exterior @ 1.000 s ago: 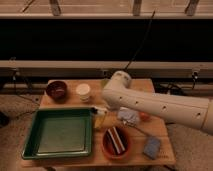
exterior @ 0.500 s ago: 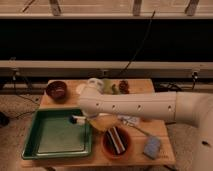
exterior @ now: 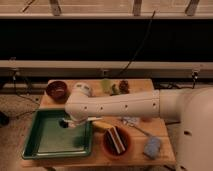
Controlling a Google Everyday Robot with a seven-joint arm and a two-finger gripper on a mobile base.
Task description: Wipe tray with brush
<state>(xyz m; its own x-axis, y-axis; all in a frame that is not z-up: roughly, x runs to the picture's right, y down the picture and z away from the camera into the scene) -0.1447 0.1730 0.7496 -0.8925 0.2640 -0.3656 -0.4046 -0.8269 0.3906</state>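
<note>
The green tray [exterior: 50, 142] lies on the left front of the wooden table. My white arm reaches in from the right across the table. My gripper [exterior: 67, 123] hangs over the tray's upper right part, mostly hidden under the bulky wrist. A small dark tip [exterior: 63, 122] shows at the gripper's end, well above the tray floor. It is the brush's head. A long pale brush handle shows.
A dark red bowl [exterior: 56, 90] and a white cup [exterior: 83, 88] stand behind the tray. A green item [exterior: 106, 86] and a dark brown item [exterior: 123, 86] sit at the back. A yellow object [exterior: 102, 125], an orange bowl [exterior: 118, 142] and a blue sponge [exterior: 152, 147] are right of the tray.
My arm has swung left from the table's middle to over the tray. The gripper has come over the tray's right part.
</note>
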